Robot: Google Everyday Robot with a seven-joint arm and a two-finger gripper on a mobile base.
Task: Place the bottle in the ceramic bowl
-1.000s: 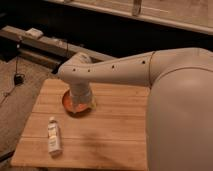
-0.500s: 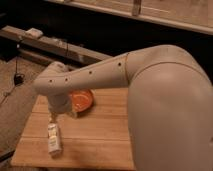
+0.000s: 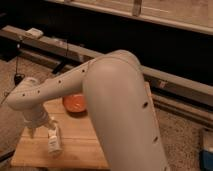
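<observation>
Arm: the pale grey arm [image 3: 120,100] is seen nearest the camera and fills the middle of the view. Its forearm is stretched toward 9 o'clock and bent downward at the far left.
Table: a light wooden table [image 3: 80,150] is seen beneath the arm, its right part largely hidden by it.
Blue object: a blue object [image 3: 207,155] is cut off by the frame edge on the floor at 4 o'clock; what it is cannot be told.
Bottle: the bottle [image 3: 54,144] appears to lie on the table's front left part. Its length is set roughly from 12 to 6 o'clock.
Gripper: the gripper [image 3: 49,126] is held low at the bottle's far end, at about 11 o'clock from it and seemingly touching it. It is partly open.
Bowl: the ceramic bowl [image 3: 74,104] is set farther back on the table, at about 1 o'clock from the bottle and apart from it. Its right side is covered by the arm.
Floor: a speckled floor [image 3: 15,70] is seen around the table.
Ledge: a long pale ledge [image 3: 50,44] is run behind the table from 10 toward 4 o'clock.
White box: a small white box [image 3: 34,33] is rested at the ledge's far left end.
</observation>
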